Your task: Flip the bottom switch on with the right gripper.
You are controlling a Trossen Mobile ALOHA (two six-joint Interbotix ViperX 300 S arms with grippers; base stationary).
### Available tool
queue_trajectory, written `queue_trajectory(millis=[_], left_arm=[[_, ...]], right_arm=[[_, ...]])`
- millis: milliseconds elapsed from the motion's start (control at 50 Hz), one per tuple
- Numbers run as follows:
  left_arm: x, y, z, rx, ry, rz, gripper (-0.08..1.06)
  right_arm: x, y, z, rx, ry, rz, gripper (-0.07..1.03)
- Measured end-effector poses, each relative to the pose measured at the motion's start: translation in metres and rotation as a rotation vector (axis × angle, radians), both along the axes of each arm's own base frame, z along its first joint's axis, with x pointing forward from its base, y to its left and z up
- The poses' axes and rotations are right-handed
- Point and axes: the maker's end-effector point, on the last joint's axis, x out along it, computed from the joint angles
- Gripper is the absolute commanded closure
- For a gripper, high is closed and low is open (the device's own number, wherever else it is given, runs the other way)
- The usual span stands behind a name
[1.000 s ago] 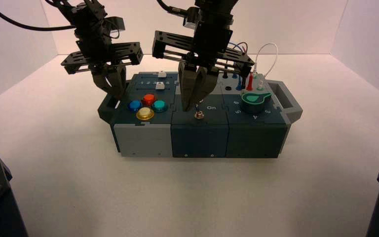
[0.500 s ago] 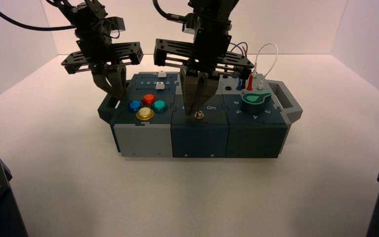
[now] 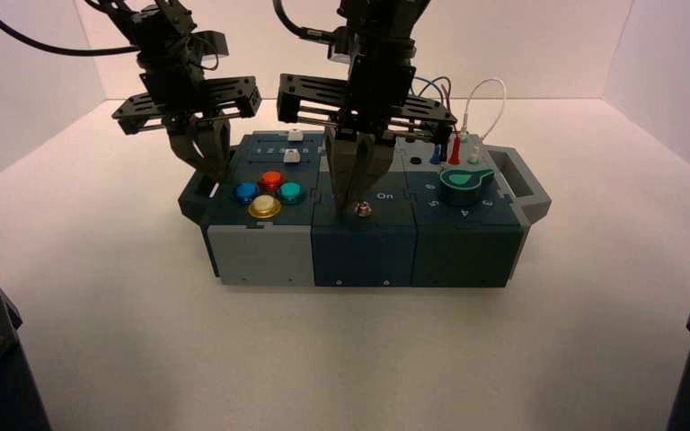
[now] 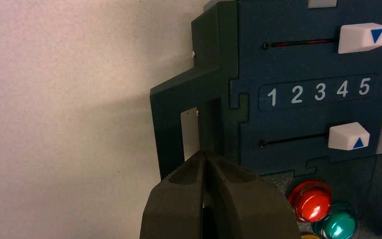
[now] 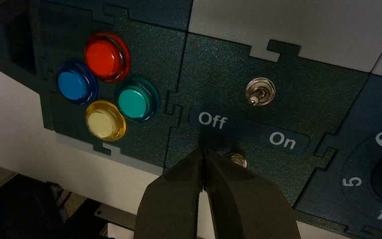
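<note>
Right claw point(image 5: 203, 152) beside the bottom switch point(image 5: 237, 160)

The right claw points down over the middle of the box point(image 3: 364, 256), its fingers pressed together, tips just beside the bottom switch on the side lettered Off. That switch is near the box's front edge, in the middle panel, and the claw partly hides it. Its lever's position cannot be told. The upper switch point(image 5: 260, 91) sits farther back. Toward the left edge are red point(image 3: 270, 180), blue point(image 3: 246, 192), green point(image 3: 290, 192) and yellow point(image 3: 264, 206) buttons, with two white sliders point(image 4: 363, 38) point(image 4: 348, 136) behind them. A green-topped knob point(image 3: 464, 185) stands by the right edge, wires point(image 3: 504, 101) at the back right corner. The left claw point(image 4: 204, 153), fingers together, waits over the box's left edge.
</note>
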Motion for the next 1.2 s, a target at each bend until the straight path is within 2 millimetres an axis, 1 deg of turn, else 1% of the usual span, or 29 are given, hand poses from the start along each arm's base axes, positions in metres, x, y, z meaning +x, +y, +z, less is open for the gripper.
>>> queue_trajectory(millis=[180, 480, 540, 940, 1040, 1080, 1100, 1200], left_arm=[[0.000, 0.000, 0.000, 0.001, 0.000, -0.001, 1.01], [0.001, -0.001, 0.000, 0.000, 0.000, -0.002, 1.01], [0.001, -0.001, 0.000, 0.000, 0.002, -0.001, 1.01], [0.001, 0.000, -0.001, 0.001, 0.008, 0.000, 1.01], [0.001, 0.000, -0.001, 0.002, 0.007, -0.001, 1.01], [0.001, 0.000, 0.000, 0.001, 0.006, -0.001, 1.01], [0.001, 0.000, 0.000, 0.001, 0.006, -0.001, 1.01], [0.001, -0.001, -0.001, 0.001, 0.008, -0.001, 1.01]], right_arm=[[-0.001, 0.000, 0.000, 0.003, -0.003, -0.002, 0.98], [-0.004, -0.013, 0.005, -0.007, -0.016, -0.017, 0.98], [-0.005, -0.019, 0.004, -0.018, -0.016, -0.019, 0.98], [0.001, -0.016, 0.005, -0.001, -0.046, -0.023, 0.98], [0.008, -0.013, 0.010, 0.013, -0.071, -0.015, 0.98], [0.013, -0.011, 0.016, 0.025, -0.091, -0.011, 0.98], [0.013, -0.011, 0.016, 0.025, -0.091, -0.011, 0.98], [0.012, -0.007, 0.029, 0.042, -0.115, 0.013, 0.98]])
